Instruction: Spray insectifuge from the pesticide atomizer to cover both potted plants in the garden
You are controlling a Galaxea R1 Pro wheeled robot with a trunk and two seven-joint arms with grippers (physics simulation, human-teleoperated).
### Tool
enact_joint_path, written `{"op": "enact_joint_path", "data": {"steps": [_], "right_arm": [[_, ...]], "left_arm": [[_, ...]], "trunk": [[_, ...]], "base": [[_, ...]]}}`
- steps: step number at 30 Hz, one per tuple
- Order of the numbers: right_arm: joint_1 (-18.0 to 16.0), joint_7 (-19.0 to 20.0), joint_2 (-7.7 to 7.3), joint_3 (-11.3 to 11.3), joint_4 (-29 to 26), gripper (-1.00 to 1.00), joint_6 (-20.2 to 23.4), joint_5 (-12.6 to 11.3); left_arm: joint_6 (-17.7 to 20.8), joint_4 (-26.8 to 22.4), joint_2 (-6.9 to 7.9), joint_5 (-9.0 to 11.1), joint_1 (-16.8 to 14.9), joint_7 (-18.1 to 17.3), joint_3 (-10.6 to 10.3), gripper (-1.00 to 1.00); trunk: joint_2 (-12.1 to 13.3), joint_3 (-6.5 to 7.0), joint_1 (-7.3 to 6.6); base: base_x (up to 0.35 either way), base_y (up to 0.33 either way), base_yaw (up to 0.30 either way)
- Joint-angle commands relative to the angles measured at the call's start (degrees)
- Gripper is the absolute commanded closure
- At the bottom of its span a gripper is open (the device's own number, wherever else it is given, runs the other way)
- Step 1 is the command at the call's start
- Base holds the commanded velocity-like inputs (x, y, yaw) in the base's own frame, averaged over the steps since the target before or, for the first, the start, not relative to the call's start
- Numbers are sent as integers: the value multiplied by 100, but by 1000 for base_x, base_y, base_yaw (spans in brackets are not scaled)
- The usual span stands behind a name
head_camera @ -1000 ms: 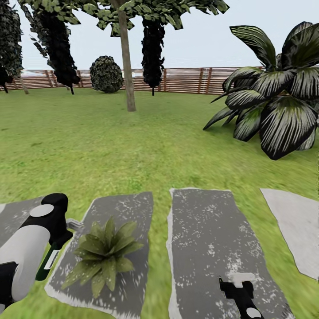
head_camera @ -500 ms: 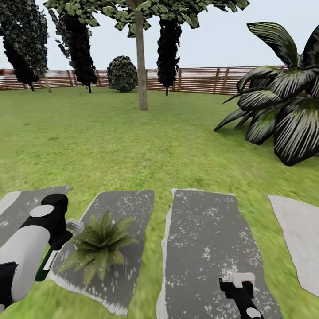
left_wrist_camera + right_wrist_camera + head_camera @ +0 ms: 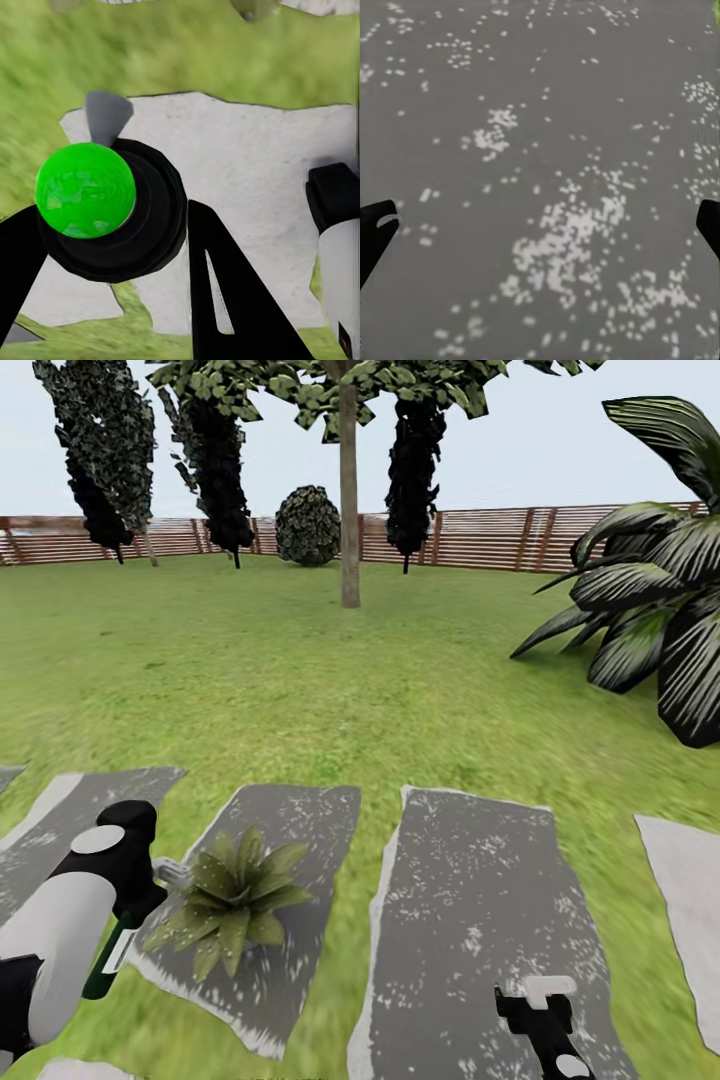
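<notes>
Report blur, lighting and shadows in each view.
Head view: lawn smeared, fence fairly sharp, flat light, no cast shadows. Left wrist view: grass blurred, green-topped bottle crisp. Right wrist view: speckled stone soft, evenly lit.

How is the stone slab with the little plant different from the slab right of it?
The planted slab carries a potted plant; the neighbouring slab carries none. The planted slab lies askew; the neighbouring one runs straighter and looks larger. Both are dark grey with white speckles, set in grass.
</notes>
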Motion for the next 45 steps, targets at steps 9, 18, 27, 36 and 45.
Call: {"op": "enact_joint_path", "data": {"steps": [9, 18, 27, 36, 45], "right_arm": [[-5, -14, -8, -46, -6, -100, -29, 68], [-7, -14, -8, -47, 1, -100, -29, 69], [-5, -14, -8, -40, 1, -100, -29, 67], [-6, -14, -8, -39, 1, -100, -29, 63], [-6, -14, 0, -38, 1, -100, -29, 61]], "left_arm": [[89, -2, -8, -60, 21, -52, 35, 100], [92, -2, -12, -52, 45, -52, 43, 100], [75, 0, 74, -28, 57, -52, 68, 100], [83, -2, 122, -26, 59, -52, 80, 100], [115, 42, 139, 773, 543, -52, 193, 100]], "trunk": [[-2, -5, -1], [-2, -5, -1], [-2, -5, -1], [-2, -5, -1], [-2, -5, -1]], "base": [[0, -265, 67], [0, -272, 0], [-100, -235, 0], [-194, -13, 61], [-2, 0, 102]]}}
